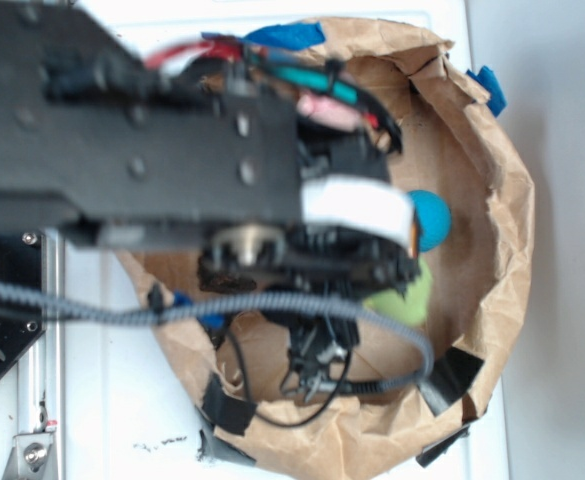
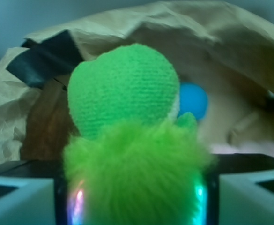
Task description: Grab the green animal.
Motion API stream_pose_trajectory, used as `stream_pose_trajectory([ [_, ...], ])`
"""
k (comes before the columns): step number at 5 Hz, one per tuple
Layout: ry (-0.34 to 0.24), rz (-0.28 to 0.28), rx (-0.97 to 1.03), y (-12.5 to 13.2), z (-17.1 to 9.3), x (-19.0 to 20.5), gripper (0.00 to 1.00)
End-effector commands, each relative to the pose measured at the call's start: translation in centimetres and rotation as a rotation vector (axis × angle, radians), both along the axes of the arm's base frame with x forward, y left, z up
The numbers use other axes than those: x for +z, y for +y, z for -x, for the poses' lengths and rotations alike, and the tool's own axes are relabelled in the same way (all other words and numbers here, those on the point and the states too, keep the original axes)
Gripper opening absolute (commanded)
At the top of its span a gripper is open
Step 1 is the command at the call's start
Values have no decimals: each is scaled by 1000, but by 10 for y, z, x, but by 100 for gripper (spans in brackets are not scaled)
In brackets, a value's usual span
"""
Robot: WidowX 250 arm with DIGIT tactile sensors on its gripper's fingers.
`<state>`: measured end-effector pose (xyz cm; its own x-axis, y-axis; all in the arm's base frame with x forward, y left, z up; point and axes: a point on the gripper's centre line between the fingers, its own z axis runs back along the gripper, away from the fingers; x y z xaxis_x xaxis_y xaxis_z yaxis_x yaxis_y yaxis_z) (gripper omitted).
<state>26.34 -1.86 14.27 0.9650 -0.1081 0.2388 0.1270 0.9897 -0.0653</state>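
White tabletop (image 1: 122, 400) bearing brown paper bag (image 1: 502, 230) | bag interior: green animal (image 2: 127, 140) fills wrist view, fuzzy body wedged between gripper (image 2: 137, 197) fingers (image 2: 19, 201), jaws pinching it | blue ball (image 2: 193, 101) right, behind toy

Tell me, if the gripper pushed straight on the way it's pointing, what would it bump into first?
The green animal. In the wrist view it already sits between the gripper fingers, filling the way ahead. Beyond it lie a blue ball and the paper bag wall.
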Motion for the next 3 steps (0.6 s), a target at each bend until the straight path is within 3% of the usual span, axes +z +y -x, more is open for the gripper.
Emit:
stream_pose_trajectory([
  [1, 27, 32, 35, -1, 18, 45, 0],
  [3, 36, 0, 64, 0, 13, 38, 0],
])
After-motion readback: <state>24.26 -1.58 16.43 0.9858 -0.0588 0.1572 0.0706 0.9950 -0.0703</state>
